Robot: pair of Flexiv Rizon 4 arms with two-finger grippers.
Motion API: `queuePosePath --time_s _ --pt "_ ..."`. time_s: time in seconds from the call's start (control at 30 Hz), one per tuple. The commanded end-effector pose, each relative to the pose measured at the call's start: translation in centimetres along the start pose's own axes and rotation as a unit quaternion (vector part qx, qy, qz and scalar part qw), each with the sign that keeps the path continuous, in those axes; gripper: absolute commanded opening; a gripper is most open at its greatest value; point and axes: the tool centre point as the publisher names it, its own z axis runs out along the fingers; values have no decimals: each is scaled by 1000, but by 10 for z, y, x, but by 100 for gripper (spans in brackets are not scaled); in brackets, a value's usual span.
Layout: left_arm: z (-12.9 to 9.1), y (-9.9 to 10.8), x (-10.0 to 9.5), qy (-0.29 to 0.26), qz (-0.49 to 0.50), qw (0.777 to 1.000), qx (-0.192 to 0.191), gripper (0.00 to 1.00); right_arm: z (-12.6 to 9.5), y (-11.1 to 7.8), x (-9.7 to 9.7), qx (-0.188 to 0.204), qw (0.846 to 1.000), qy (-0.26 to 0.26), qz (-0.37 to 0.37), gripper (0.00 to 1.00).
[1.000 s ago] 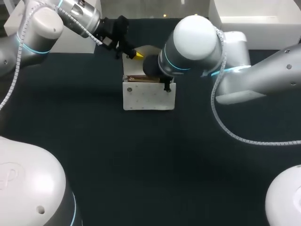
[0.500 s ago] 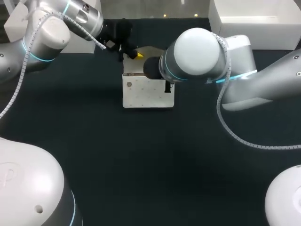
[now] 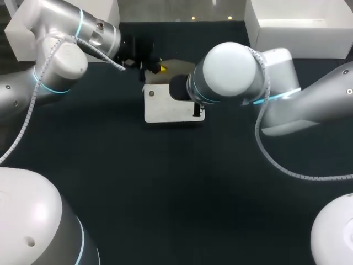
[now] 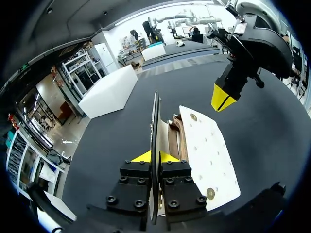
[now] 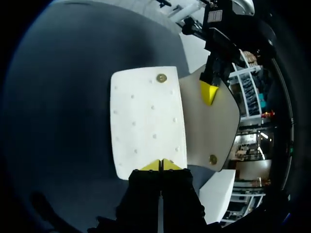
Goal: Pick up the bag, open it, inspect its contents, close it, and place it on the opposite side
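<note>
Change: over the last second the bag [image 3: 171, 107] has stayed in place on the table [image 3: 165, 182], and both of your grippers have shifted a little. From above its front now shows taller, and the brown opening you saw earlier is covered.
Head view, bag: it sits on the table, white, with its flap [image 3: 177, 67] thrown open behind it and a metal stud [image 3: 150, 93] at the far left corner of its front panel.
Head view, arms: your left arm [image 3: 60, 61] brings the left gripper [image 3: 160, 68] to the flap's left edge. Your right arm [image 3: 231, 74] hangs over the bag's right end, with the right gripper [image 3: 196, 107] at that corner.
Head view, surface: dark and matte all round the bag.
Left wrist view, fingers: the left gripper [image 4: 155, 156] is pinched narrow on the flap [image 4: 155, 116], which you see edge-on between the tips.
Left wrist view, bag: the front panel [image 4: 206, 150] lies just beside the flap with brown lining [image 4: 176, 136] between them. The right gripper [image 4: 222, 98] is at the bag's far end.
Right wrist view, fingers: the right gripper [image 5: 160, 165] has its tips pressed together on the near edge of the front panel [image 5: 146, 116].
Right wrist view, bag: the flap [image 5: 214, 121] spreads beside the panel and carries a snap [image 5: 212, 158]. The left gripper [image 5: 209, 92] touches the flap's far edge.
</note>
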Motion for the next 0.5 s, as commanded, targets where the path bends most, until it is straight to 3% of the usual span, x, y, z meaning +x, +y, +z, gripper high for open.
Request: queuePosePath --time_s 0.03,0.5 --pt "10 9 -1 -21 25 999 14 0 4 3 7 -1 1000 -2 3 0" --pt "32 30 -12 -13 52 998 16 0 19 4 31 5 1000 15 24 0"
